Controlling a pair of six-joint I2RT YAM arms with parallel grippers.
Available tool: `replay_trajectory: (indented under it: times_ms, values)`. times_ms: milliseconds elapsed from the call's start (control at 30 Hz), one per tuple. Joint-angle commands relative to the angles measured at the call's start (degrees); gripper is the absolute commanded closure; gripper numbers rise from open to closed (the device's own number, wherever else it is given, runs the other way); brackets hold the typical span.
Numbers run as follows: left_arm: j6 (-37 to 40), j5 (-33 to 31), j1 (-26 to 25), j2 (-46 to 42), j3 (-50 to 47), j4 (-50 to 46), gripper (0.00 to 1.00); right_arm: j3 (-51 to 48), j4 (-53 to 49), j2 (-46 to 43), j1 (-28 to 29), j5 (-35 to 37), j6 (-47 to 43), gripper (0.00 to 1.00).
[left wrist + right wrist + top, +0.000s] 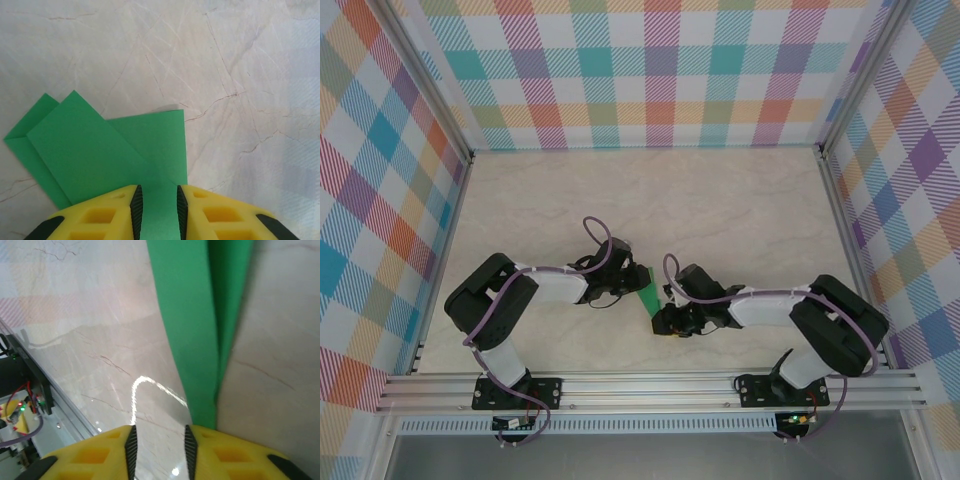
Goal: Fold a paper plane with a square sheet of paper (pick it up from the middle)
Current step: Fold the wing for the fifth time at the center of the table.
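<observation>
The square sheet of paper is bright green, folded into overlapping flaps, and lies on the marble table between the two grippers. In the left wrist view the paper spreads flat, two pointed flaps to the left and a squarer flap to the right. My left gripper stands over its far end, jaws a little apart, with green paper flat in the gap beneath them. In the right wrist view the paper runs as a long creased strip past the right finger. My right gripper is open, with bare table between its pads.
The marble tabletop stretches away behind the grippers. An aluminium rail runs along the near edge, on the near side of the right gripper. Checked walls close in the left, far and right sides.
</observation>
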Motion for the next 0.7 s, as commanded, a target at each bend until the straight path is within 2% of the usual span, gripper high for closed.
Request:
replay_trajectory:
  times_ms: [0,200,500,667]
  values:
    - [1.04,-0.39,-0.33,-1.38,0.10,-5.62,0.71,-1.24,-4.86,-5.86,0.18,5.33,-0.67,0.61]
    - [3.23,-3.27,-1.55,-6.57,2.92,-12.36,0.66,-3.43,-10.84,-14.73,0.17,14.47,0.61,0.50]
    - [3.64,-11.03,-4.29,-12.05,5.84,-22.43,0.52,-6.37,-13.52,-20.45,0.18,17.22,2.00,0.43]
    - [2.54,-14.62,-6.02,-13.61,6.53,-25.66,0.49,-7.77,-15.10,-24.24,0.18,18.39,2.53,0.41]
